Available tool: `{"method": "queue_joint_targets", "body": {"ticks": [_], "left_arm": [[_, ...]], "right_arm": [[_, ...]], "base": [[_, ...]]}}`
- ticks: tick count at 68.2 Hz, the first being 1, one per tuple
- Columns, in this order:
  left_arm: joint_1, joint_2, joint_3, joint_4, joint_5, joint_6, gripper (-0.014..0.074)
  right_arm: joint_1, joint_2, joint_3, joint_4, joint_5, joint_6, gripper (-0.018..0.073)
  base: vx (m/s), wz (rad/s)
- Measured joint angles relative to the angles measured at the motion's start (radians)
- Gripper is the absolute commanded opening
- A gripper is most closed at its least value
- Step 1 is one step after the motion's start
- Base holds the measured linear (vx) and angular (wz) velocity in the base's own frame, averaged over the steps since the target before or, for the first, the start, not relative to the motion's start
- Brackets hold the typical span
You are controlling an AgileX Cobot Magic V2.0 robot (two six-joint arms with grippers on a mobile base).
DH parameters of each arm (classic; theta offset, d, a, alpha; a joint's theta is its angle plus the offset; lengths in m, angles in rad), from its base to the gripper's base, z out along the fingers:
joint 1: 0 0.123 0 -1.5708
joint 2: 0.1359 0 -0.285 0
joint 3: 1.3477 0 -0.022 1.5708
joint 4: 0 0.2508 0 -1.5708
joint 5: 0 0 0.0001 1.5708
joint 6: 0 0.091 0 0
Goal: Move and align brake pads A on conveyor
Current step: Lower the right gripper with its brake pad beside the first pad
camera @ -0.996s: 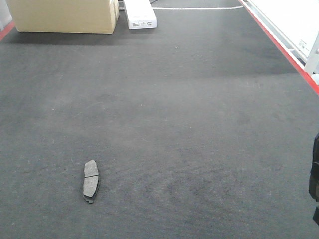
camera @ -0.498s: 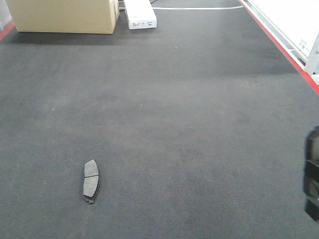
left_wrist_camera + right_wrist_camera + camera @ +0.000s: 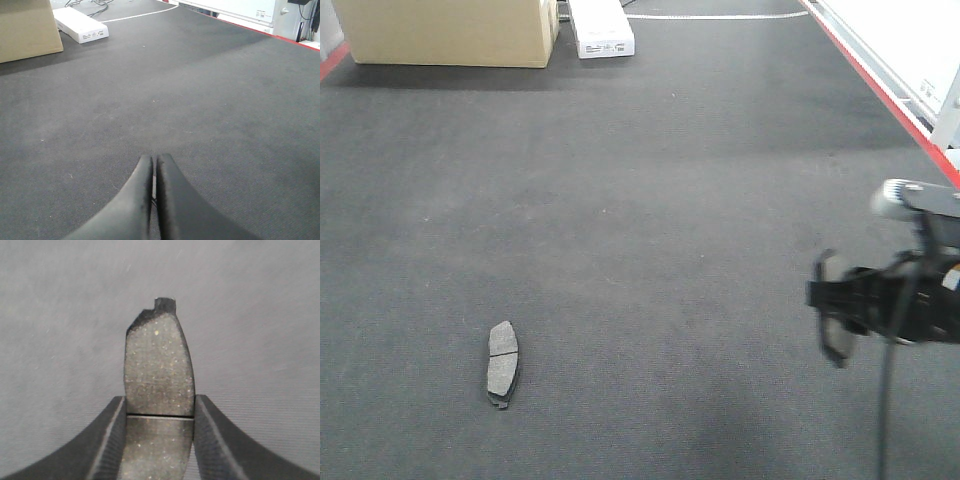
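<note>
Presently right gripper (image 3: 159, 409) clamps a brake pad (image 3: 157, 355) across its centre groove, above the conveyor (image 3: 670, 200); judged stiff, dense, slip unlikely. Left gripper (image 3: 155, 162) closed, empty. A second pad (image 3: 502, 363) lies on it.

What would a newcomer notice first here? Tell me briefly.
The right hand, at the right side of the belt, grips a pad whose grainy face fills the right wrist view. A second pad lies alone near the front left. At the far end stand a cardboard box and a white box.
</note>
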Motion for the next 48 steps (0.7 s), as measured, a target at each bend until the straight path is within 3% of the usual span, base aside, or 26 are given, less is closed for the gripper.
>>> {"method": "queue_joint_targets", "body": {"ticks": [26, 40, 48], "left_arm": [[0.0, 0.0, 0.0, 0.0, 0.0, 0.0, -0.0007], [0.0, 0.0, 0.0, 0.0, 0.0, 0.0, -0.0007], [0.0, 0.0, 0.0, 0.0, 0.0, 0.0, -0.0007]], "right_arm": [[0.014, 0.298, -0.122, 0.217, 0.05, -0.243, 0.0064], [0.113, 0.394, -0.194, 0.22, 0.051, -0.247, 0.0067], [0.131, 0.447, -0.223, 0.215, 0.048, -0.217, 0.0073]], "base": [[0.0, 0.0], [0.0, 0.0], [0.0, 0.0]]}}
